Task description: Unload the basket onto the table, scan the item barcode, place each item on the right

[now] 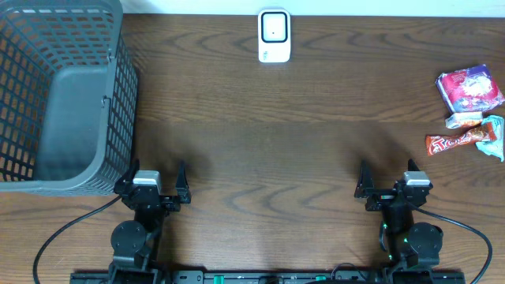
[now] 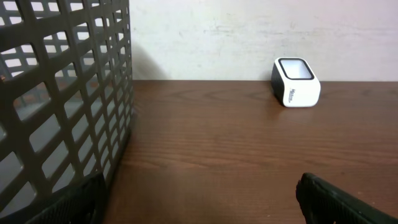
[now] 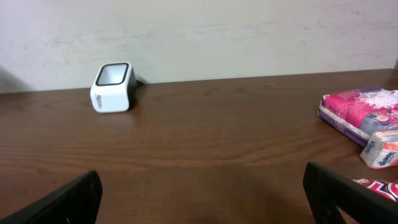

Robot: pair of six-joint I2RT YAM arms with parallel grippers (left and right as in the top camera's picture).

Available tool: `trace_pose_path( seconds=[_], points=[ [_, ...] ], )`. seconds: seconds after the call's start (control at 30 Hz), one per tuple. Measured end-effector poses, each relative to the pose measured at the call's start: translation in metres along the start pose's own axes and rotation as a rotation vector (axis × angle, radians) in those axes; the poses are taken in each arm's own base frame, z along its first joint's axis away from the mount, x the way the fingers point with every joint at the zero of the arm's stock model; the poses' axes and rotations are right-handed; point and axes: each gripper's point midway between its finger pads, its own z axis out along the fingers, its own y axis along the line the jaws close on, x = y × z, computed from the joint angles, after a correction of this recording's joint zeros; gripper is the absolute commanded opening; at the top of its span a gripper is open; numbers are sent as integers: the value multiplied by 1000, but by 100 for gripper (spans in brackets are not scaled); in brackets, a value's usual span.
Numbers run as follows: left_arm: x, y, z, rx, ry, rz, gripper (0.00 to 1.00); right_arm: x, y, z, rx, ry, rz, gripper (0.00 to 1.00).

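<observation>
A white barcode scanner (image 1: 274, 35) (image 2: 296, 82) (image 3: 113, 87) stands at the table's far edge, centre. The items lie at the far right: a pink packet (image 1: 470, 88) (image 3: 360, 112), a small pale packet (image 1: 463, 120) (image 3: 382, 151), a red snack bar (image 1: 454, 143) (image 3: 376, 185) and a teal packet (image 1: 495, 136). My left gripper (image 1: 155, 175) (image 2: 202, 202) rests open at the near left beside the basket, nothing between its fingers. My right gripper (image 1: 387, 172) (image 3: 205, 199) is open at the near right, apart from the items, holding nothing.
A large grey mesh basket (image 1: 118, 118) (image 2: 62, 93) fills the left end of the dark wooden table (image 1: 268, 142), its near corner close to my left gripper. A pale wall runs behind the scanner. Cables trail from both arm bases at the front edge.
</observation>
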Motion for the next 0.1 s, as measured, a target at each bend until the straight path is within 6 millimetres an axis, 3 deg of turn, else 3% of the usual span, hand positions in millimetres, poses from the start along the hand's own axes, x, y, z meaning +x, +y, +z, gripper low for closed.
trace_pose_path(
  seconds=[0.1],
  points=[
    [0, 0, 0, 0, 0, 0, 98, 0, 0, 0, 0, 0, 0, 99]
  ],
)
